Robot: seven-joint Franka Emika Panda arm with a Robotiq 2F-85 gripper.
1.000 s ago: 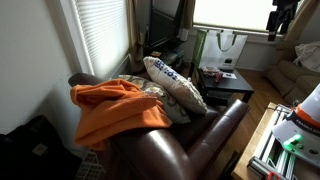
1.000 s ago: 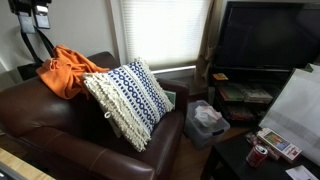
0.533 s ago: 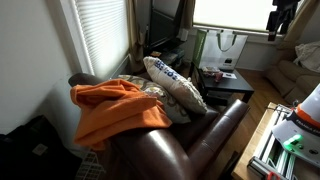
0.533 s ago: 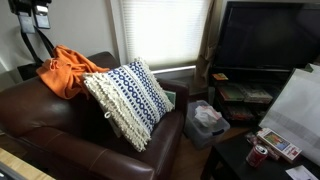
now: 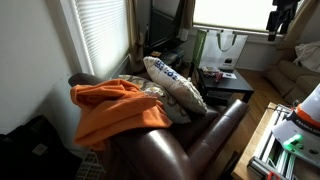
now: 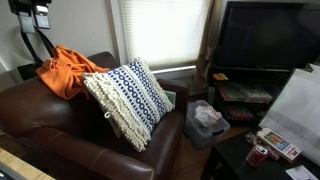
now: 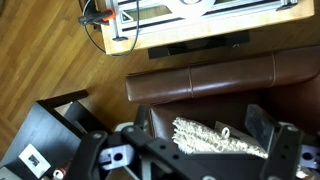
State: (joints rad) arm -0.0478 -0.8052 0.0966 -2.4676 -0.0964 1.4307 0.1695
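Note:
My gripper (image 7: 185,142) shows in the wrist view, with its two dark fingers spread wide, open and empty. It hangs high above a brown leather armchair (image 7: 200,75). A white and blue patterned pillow (image 7: 215,138) lies on the seat between the fingers, well below them. In both exterior views the pillow (image 5: 175,84) (image 6: 128,98) leans upright on the armchair (image 5: 205,135) (image 6: 60,125). An orange blanket (image 5: 115,108) (image 6: 70,70) is draped over the chair's arm and back. The gripper also shows at the top of both exterior views.
A black low table (image 5: 228,82) (image 6: 250,155) (image 7: 45,140) holds a soda can (image 6: 258,154) and a card box. A large TV (image 6: 265,35) stands on a stand near the blinds. A plastic bag (image 6: 207,118) lies in a clear bin on the floor. A framed bench (image 7: 190,15) borders the wooden floor.

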